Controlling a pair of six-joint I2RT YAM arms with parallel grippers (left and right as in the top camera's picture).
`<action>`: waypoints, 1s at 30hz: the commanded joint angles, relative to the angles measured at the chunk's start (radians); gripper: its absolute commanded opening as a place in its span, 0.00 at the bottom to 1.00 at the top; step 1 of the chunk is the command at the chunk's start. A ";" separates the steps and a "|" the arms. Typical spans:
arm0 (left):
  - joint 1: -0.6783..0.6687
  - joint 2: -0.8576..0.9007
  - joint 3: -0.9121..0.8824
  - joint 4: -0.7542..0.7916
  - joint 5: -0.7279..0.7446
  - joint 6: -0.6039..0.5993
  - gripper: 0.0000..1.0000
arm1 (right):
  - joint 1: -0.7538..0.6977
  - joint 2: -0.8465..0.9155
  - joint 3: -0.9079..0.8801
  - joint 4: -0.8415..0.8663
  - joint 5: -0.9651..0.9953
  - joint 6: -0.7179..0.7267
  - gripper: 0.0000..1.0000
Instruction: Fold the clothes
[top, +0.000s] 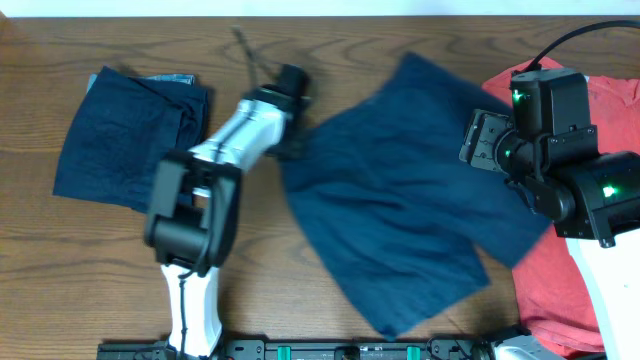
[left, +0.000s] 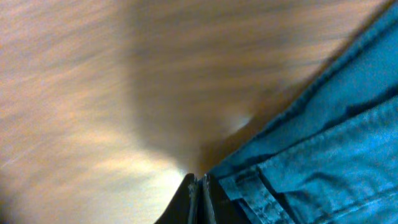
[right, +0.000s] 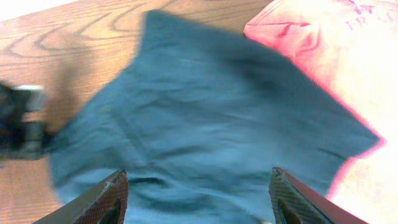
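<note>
From above, the navy shorts (top: 400, 190) lie spread and skewed in the middle of the desk (top: 80, 270), one corner toward the near edge and their right side overlapping a red garment (top: 545, 300). A second navy garment (top: 120, 135) sits folded at the left, well apart. My left claw (top: 293, 145) is at the shorts' left edge. My right claw (top: 482, 140) hangs over their right side.

Through my left wrist, the picture is smeared. My left claw (left: 199, 190) is pressed together, and a stitched hem of the shorts (left: 329, 143) lies right against it. Whether any cloth is caught between the tips I cannot tell. The desk (left: 74, 81) is bare wood grain beside it.

Through my right wrist, my right claw (right: 196, 205) stands wide apart with nothing in it, above the shorts (right: 205, 124). The cloth is matte woven stuff with soft creases and a faint seam. The red garment (right: 336, 50) shows pale lettering, and the desk (right: 56, 43) is oak-patterned.

I judge these shorts light, limp and not slippery. They will sag from any single pinch and drag along the wood. Doubled, stitched edges such as hem, waistband or corners look like the firmest places to grip, one in each claw, so the fold lands flat.
</note>
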 joint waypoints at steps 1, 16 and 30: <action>0.128 -0.114 -0.007 -0.095 -0.121 -0.124 0.06 | -0.026 0.016 0.001 -0.002 0.031 0.014 0.71; 0.241 -0.317 -0.007 -0.219 0.173 -0.120 0.30 | -0.235 0.242 -0.010 -0.052 -0.135 -0.002 0.65; 0.121 -0.311 -0.016 -0.217 0.172 -0.023 0.41 | -0.332 0.695 -0.010 0.138 -0.306 -0.422 0.74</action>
